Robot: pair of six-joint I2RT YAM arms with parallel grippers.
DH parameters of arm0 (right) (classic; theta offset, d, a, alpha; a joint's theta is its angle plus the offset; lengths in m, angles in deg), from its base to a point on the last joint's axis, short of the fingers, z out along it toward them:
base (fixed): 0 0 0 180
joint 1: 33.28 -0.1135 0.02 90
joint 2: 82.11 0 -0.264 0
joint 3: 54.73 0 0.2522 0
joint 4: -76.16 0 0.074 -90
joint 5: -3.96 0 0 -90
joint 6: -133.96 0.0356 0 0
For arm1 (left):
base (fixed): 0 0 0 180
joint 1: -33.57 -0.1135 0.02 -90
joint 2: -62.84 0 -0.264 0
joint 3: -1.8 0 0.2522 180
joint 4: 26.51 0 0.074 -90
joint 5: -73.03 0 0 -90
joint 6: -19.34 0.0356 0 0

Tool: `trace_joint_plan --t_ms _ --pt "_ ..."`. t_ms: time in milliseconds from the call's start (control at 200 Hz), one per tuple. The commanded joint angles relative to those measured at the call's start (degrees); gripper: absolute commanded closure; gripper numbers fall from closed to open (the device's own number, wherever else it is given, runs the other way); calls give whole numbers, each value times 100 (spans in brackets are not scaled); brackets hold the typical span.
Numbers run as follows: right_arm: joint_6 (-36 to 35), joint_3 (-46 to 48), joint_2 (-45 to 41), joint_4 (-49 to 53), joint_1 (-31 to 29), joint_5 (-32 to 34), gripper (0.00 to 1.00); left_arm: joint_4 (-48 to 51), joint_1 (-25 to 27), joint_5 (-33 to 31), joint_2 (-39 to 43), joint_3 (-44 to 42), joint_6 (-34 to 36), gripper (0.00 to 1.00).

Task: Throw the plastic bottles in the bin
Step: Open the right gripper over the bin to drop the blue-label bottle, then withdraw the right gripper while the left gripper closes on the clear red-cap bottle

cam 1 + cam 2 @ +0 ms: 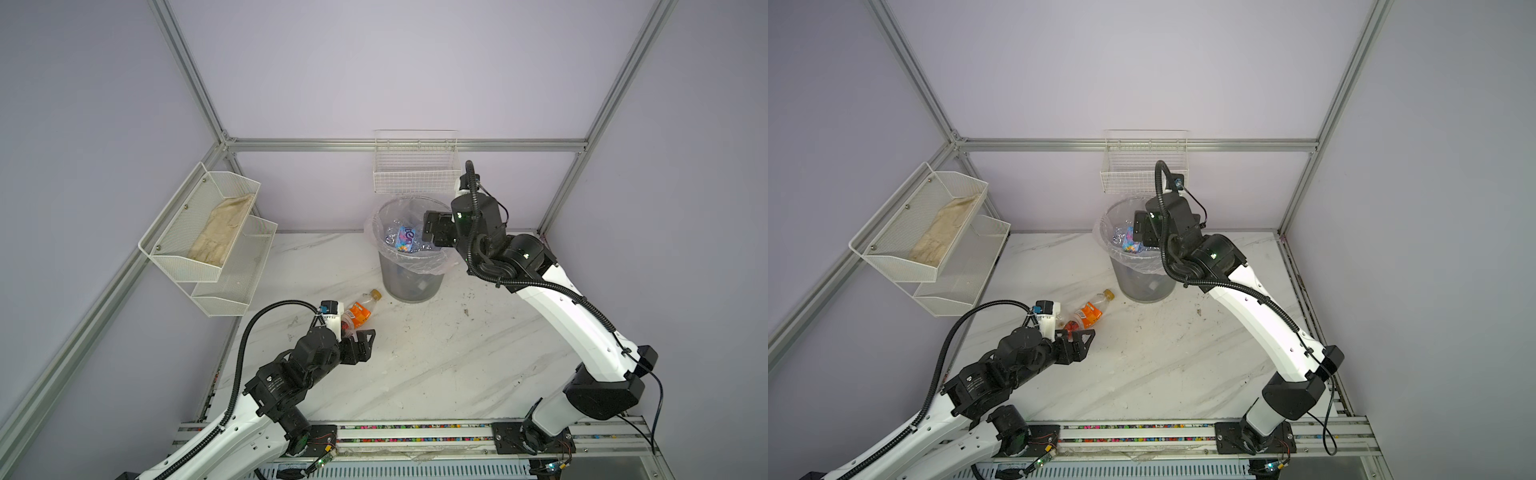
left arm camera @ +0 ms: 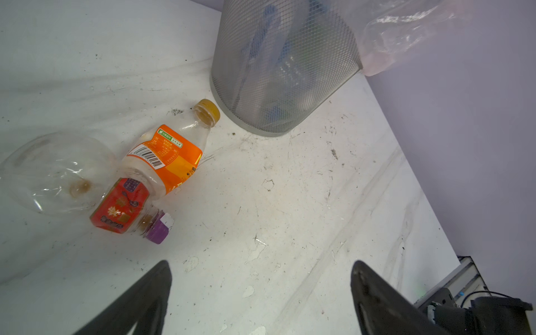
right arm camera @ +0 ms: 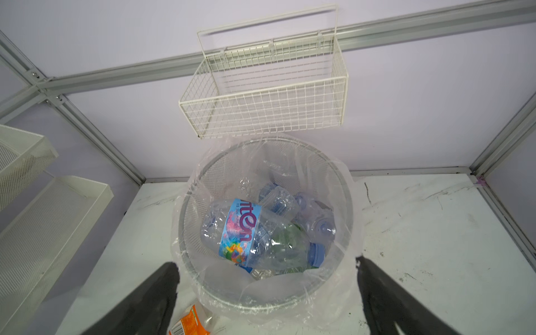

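bottles on the counter by my left end effector, more in the bin under my right.
left wall: white mesh rack (image 1: 183, 266) with a beige cloth (image 1: 226, 228) in its upper tray. my left end effector (image 2: 261, 264) hangs low over the counter (image 1: 436, 353), fingers spread wide, gripping nothing. just beyond it the red-label bottle (image 2: 121, 208) and the orange-label bottle (image 2: 171, 156) lie on their sides, touching; the orange one's cap points at the foot of the bin (image 1: 409, 286). the bin is upright, with crushed bottles inside and a blue-label bottle (image 3: 240, 232) on top. wire basket (image 1: 415, 174) on the wall behind. my right end effector (image 3: 266, 262) hovers over the bin's mouth, spread and empty.
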Motion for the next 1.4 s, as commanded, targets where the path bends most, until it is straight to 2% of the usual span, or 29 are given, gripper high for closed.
trace_joint_plan --t_ms 0,105,195,515,665,850,985,1395 --pt "119 416 -280 -302 -3 -223 3 215 24 -407 -419 760 -84 4" --pt "163 781 -475 -401 -3 -299 3 333 -40 -680 -809 937 -229 2" --pt "219 1102 -634 -471 -3 -363 3 397 -360 -714 -1036 1002 -442 1" --pt "494 2522 -1160 -866 -3 -788 2 -40 -2125 288 -1517 761 -756 1" --pt "673 3184 -1509 -1013 -3 -933 3 -315 -2760 645 -1656 536 -868 2" --pt "826 3802 -1798 -1119 -3 -1031 3 -722 -3303 1000 -1921 183 -934 5" --pt "918 4054 -1916 -1148 -3 -1069 3 -1005 -3427 1159 -2226 54 -918 11" --pt "1099 4582 -2114 -1229 -3 -1263 3 -958 -3485 1028 -3365 264 -1039 11"
